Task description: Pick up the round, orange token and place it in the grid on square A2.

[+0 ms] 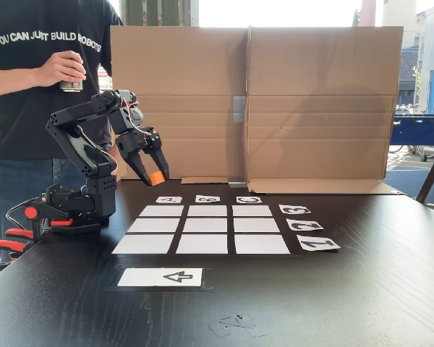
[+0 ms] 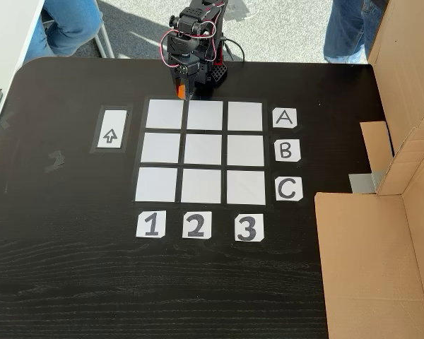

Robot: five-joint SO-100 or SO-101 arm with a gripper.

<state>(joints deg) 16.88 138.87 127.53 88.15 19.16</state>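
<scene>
The orange token (image 1: 156, 177) hangs in the air, pinched between the fingers of my black gripper (image 1: 155, 179), which is shut on it. It is above the left part of the grid (image 1: 201, 225) in a fixed view. From above, the token (image 2: 180, 92) and gripper (image 2: 181, 93) sit just past the grid's (image 2: 203, 150) top edge, roughly over the gap between the first two cells of row A. Square A2 (image 1: 153, 225) (image 2: 205, 115) is bare white paper; every other cell is bare too.
A tall cardboard wall (image 1: 253, 101) stands behind the grid. A person (image 1: 36, 79) holding a can stands behind the arm's base (image 1: 87, 206). Red-orange clamps (image 1: 11, 242) grip the table edge. A white arrow card (image 1: 160, 277) lies by row A.
</scene>
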